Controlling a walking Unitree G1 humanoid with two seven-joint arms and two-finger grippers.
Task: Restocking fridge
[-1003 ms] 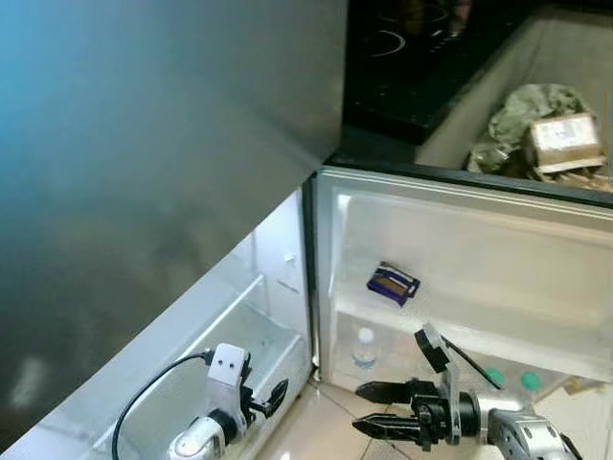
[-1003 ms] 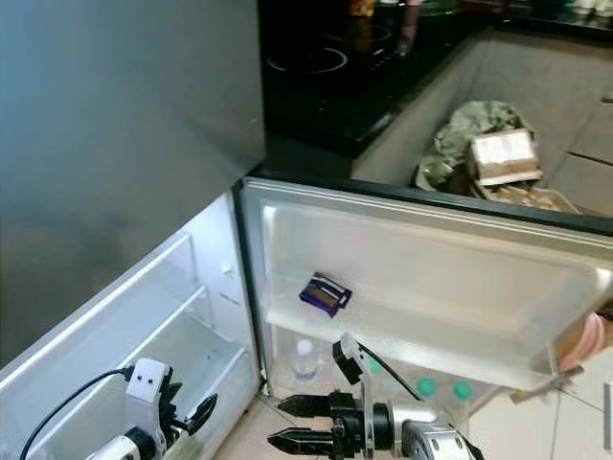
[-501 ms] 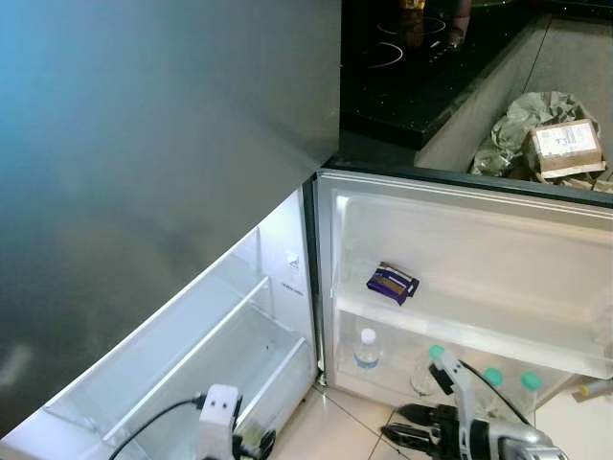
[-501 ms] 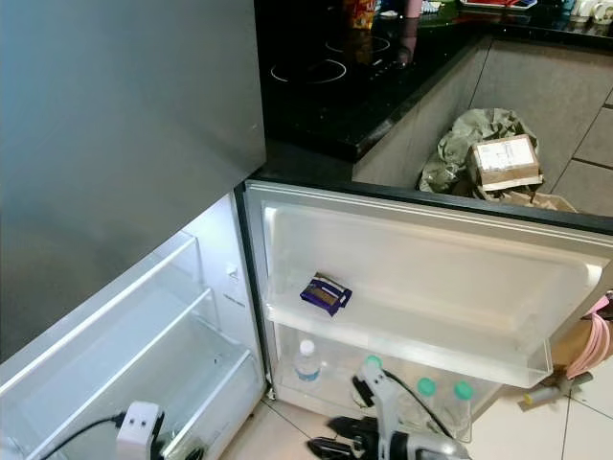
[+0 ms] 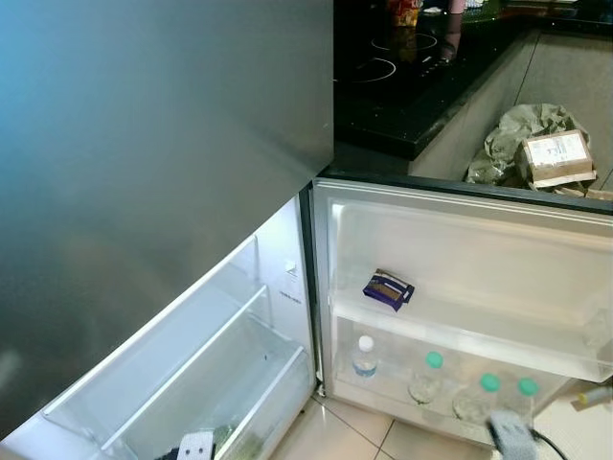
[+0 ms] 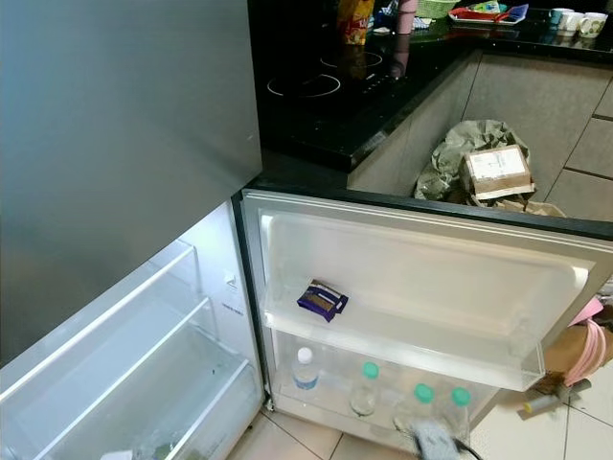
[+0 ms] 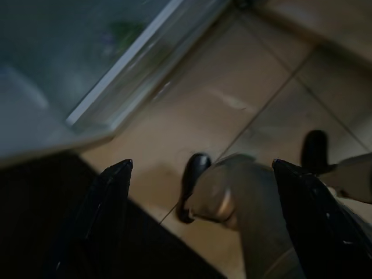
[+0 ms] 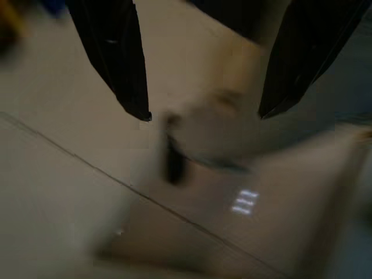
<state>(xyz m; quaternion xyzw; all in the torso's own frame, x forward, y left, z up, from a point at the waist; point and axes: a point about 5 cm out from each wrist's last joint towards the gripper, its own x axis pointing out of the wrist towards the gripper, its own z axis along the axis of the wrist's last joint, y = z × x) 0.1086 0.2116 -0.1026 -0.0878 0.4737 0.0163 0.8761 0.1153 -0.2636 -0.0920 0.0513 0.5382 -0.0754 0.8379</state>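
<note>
Silver fridge [image 5: 163,192] door open; purple packet [image 5: 388,289] on door shelf, clear bottles [image 6: 362,387] below. Left claw [image 7: 200,174], right claw [image 8: 203,113] both spread over floor.

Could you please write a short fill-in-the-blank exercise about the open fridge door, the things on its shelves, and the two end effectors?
1. The small purple packet lies on the ____ shelf of the fridge door.
2. The bottle with the white cap stands on the lower door shelf with ____ green-capped bottles.
3. The fingers of the left end effector are ____, with nothing between them.
4. The right end effector points down at the tiled ____.

Missing words: upper; three; open; floor
</note>
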